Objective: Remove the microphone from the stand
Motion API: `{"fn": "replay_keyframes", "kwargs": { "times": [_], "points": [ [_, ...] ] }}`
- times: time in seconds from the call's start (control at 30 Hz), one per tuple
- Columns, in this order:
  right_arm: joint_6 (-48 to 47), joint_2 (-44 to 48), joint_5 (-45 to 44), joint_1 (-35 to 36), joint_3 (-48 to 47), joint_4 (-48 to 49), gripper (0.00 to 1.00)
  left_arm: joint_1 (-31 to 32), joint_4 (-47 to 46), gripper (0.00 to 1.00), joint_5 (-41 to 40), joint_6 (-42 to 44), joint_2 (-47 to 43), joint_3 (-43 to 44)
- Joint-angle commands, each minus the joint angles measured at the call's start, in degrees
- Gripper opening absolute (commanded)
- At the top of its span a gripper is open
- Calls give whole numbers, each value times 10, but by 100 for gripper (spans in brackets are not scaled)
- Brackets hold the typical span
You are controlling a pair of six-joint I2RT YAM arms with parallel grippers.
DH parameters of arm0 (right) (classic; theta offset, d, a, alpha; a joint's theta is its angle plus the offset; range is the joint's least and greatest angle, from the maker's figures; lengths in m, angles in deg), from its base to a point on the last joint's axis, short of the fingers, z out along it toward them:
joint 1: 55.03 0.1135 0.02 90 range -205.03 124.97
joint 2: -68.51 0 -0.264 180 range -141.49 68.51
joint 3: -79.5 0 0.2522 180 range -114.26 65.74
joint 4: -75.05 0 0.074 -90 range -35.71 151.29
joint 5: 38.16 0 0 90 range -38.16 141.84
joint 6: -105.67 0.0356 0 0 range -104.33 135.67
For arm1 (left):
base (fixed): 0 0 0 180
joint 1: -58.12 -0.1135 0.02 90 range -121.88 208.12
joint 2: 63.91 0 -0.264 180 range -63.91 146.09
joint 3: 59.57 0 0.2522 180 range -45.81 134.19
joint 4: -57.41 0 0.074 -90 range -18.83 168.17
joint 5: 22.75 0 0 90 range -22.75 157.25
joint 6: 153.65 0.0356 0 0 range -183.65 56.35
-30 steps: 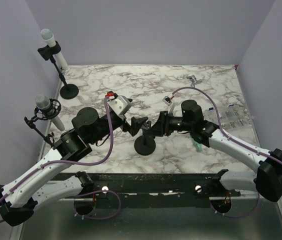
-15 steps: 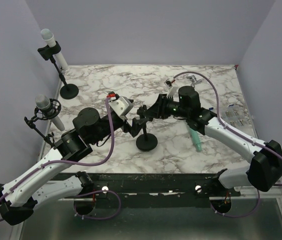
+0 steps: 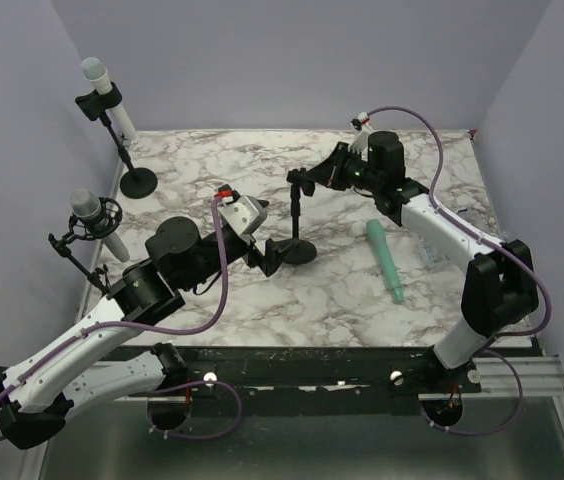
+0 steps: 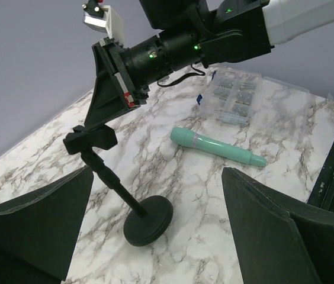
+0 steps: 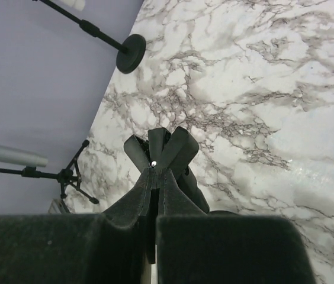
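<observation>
The green microphone (image 3: 384,260) (image 4: 217,147) lies flat on the marble table, right of the stand and apart from it. The black stand has a round base (image 3: 300,251) (image 4: 149,220), and its pole leans up to an empty clip (image 3: 296,180) (image 4: 90,139). My right gripper (image 3: 309,179) (image 5: 157,170) is shut on that clip (image 5: 162,147) at the pole's top. My left gripper (image 3: 266,256) (image 4: 157,173) is open, high above the base, its wide fingers on either side of it without touching.
Two other stands with grey-tipped microphones stand at the left: one at the far corner (image 3: 102,92), one on a tripod (image 3: 90,214) by the left edge. A clear compartment box (image 4: 237,96) lies beyond the green microphone. The near table edge has a black rail (image 3: 292,362).
My right gripper has closed on the stand's clip and swung toward the far side, dragging the stand with it. The green microphone, uncovered as that arm moved off, now lies in full view.
</observation>
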Motion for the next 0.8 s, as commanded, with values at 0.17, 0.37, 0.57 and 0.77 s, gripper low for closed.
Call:
{"fn": "replay_keyframes", "kwargs": {
  "times": [0.17, 0.37, 0.57, 0.77],
  "points": [
    [1, -43, -18, -13, -73, 75, 1, 9, 2, 93, -12, 7, -5, 1],
    [-40, -50, -63, -15, -81, 107, 1, 10, 5, 93, -12, 9, -1, 2],
    [-73, -54, -76, -22, -80, 119, 1, 11, 5, 93, -12, 11, -3, 1],
    [-203, -21, -86, -23, -75, 33, 42, 12, 7, 93, -12, 10, 2, 3]
  ]
}}
